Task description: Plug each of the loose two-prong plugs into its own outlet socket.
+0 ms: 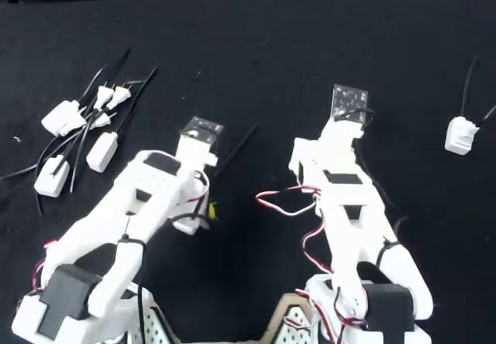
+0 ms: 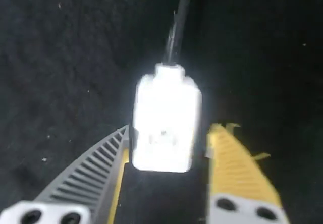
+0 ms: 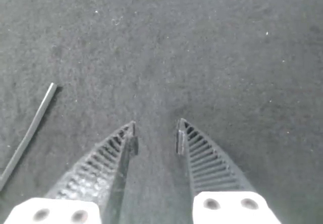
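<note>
Plainly you are early in this job: only one plug seems to sit in a socket that the pictures show, though the tangle is hard to read. Your left gripper [image 2: 169,148] is opening around a white connector block [image 2: 166,115], one finger to each side, and its black cord [image 2: 176,27] runs away from the jaws over the dark bench [image 1: 271,49]. I can't tell whether that block is a plug or a socket. Your right gripper [image 3: 156,128] hangs just above the cloth with its fingers apart and nothing between them. The other pieces lie in two places. A cluster of white pieces [image 1: 81,131] with crossed cords sits at the left of the bench, a couple of them showing prongs, and what looks like a joined plug and socket lies far off at the right edge. By my reading every pairing but that one is yet to be made, and the block at your left gripper needs its mate brought near first.
</note>
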Robot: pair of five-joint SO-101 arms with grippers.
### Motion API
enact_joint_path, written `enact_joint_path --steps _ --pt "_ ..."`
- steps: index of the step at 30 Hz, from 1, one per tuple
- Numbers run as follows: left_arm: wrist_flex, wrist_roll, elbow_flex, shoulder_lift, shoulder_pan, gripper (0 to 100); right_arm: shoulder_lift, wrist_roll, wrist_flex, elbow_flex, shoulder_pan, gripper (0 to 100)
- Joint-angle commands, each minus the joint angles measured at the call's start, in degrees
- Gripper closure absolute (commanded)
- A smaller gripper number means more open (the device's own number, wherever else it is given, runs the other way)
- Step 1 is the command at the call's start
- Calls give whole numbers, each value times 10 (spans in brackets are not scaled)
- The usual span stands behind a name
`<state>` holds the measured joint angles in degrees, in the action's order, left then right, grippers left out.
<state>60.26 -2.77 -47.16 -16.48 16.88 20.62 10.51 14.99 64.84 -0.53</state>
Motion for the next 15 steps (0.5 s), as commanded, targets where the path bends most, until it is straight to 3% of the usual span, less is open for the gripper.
enact_joint_path --steps 1,9,15 --pt "41 3 64 -4 -20 720 25 0 -14 -11 -8 878" --pt "66 -25 108 4 -155 736 25 0 -14 -11 -7 878" --pt "33 -62 52 3 -152 736 25 -2 -14 -10 9 878"
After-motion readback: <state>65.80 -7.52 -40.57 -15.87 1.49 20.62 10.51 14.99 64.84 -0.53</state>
